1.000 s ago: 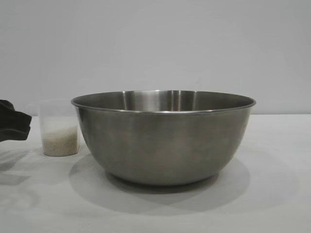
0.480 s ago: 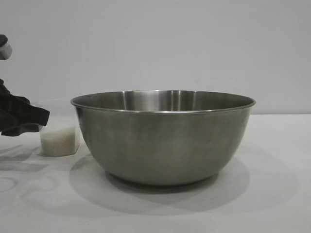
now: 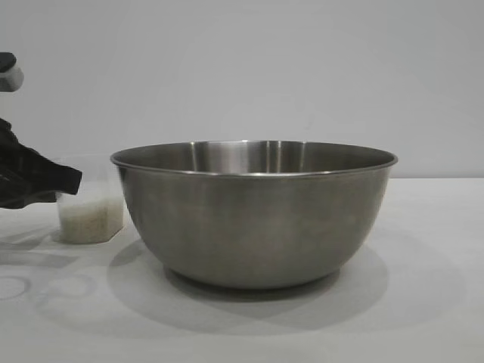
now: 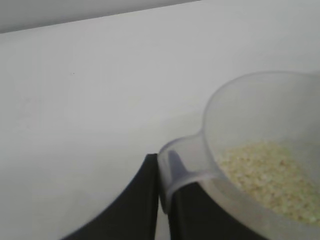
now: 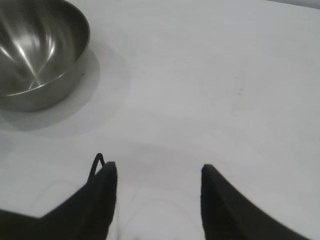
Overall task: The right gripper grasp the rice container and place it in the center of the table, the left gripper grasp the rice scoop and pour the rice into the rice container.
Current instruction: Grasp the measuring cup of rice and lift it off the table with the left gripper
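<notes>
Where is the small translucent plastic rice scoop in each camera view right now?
Exterior view: small translucent plastic rice scoop at far left, beside the large stainless-steel bowl.
Left wrist view: lower right, loop handle between the black left gripper fingers.
Right wrist view: not in it.
Shared landmark: the bowl, in exterior and right wrist views.

We are seeing the left gripper [image 4: 162,200] as matte black, its jaws tapering to points. The right gripper [image 5: 159,197] is looking alike, black and pointed, with a thin black cable loop [image 5: 97,164] showing beside one jaw.
</notes>
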You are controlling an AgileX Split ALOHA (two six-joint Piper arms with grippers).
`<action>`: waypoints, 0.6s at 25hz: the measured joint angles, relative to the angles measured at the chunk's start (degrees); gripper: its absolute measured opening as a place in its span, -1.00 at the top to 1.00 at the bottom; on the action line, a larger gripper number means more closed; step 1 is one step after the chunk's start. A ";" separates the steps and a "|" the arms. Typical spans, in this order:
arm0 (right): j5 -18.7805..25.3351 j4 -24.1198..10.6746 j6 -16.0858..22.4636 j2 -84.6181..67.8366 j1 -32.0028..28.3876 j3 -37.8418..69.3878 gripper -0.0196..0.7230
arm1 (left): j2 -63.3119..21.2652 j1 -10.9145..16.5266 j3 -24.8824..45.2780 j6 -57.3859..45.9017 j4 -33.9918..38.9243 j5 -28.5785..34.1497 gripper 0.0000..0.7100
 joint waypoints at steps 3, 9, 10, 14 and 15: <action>0.00 0.00 0.00 0.00 0.00 0.00 -0.04 | -1.03 0.00 -0.29 0.00 0.94 0.10 1.00; 0.00 0.00 0.00 0.00 0.00 0.00 -0.04 | -4.35 0.00 -2.12 3.25 2.87 0.89 1.00; 0.00 0.00 0.00 0.00 0.00 0.00 -0.04 | -5.20 0.00 -2.34 4.65 3.75 1.02 1.00; 0.00 0.00 0.00 0.00 0.00 0.00 -0.04 | -9.11 0.00 -4.02 13.04 7.20 1.24 1.00; 0.00 0.00 0.00 0.00 0.00 0.00 -0.04 | -10.19 0.00 -4.70 15.45 8.59 1.24 1.00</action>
